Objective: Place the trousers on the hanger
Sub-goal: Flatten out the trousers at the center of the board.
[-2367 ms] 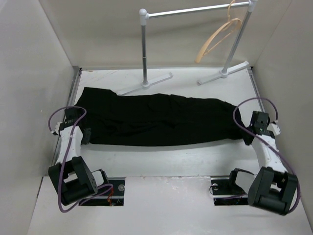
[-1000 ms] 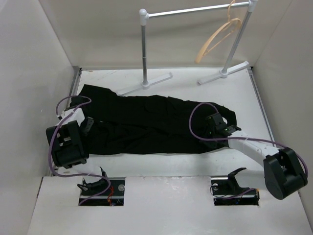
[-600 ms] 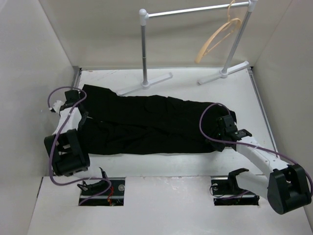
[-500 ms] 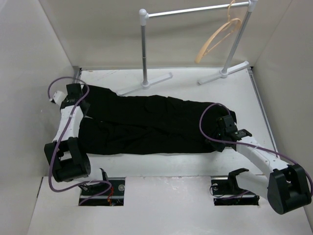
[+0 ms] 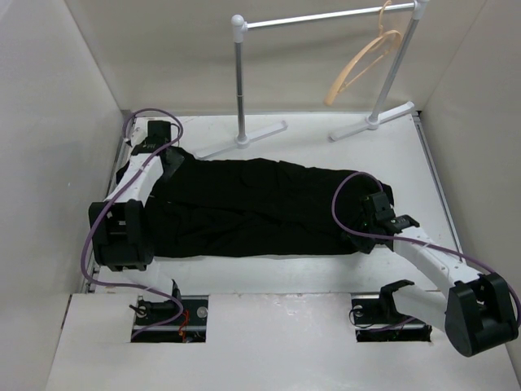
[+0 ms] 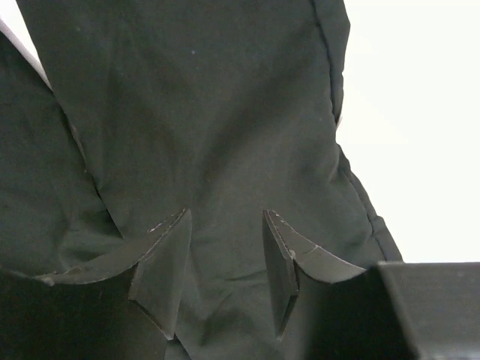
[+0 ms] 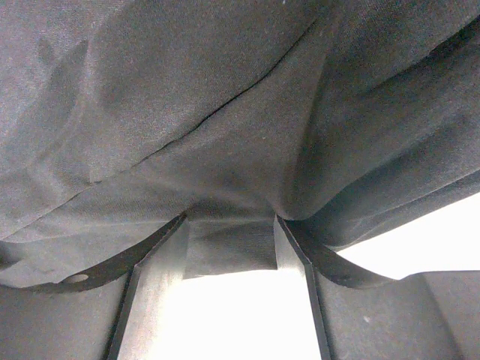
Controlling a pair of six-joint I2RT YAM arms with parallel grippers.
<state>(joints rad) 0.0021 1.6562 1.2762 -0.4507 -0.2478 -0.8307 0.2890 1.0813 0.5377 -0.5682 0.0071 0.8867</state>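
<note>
The black trousers [image 5: 252, 208] lie flat across the table from left to right. The tan hanger [image 5: 363, 63] hangs by its hook from the right end of the white rack's bar. My left gripper [image 5: 166, 161] is over the rear left end of the trousers. In the left wrist view it [image 6: 225, 217] is open, with only black fabric [image 6: 210, 112] under it. My right gripper [image 5: 374, 202] is at the trousers' right end. In the right wrist view it [image 7: 230, 225] is open, with the fabric's edge [image 7: 225, 251] lying between the fingertips.
The white tubular rack [image 5: 239, 81] stands at the back with two flat feet [image 5: 244, 140] [image 5: 373, 120] on the table; the left foot lies close to the trousers' rear edge. Walls close in on the left, right and back.
My left arm has swung from the table's left side up to the rear left end of the trousers. My right gripper moved in earlier and has held still for the last half second.
</note>
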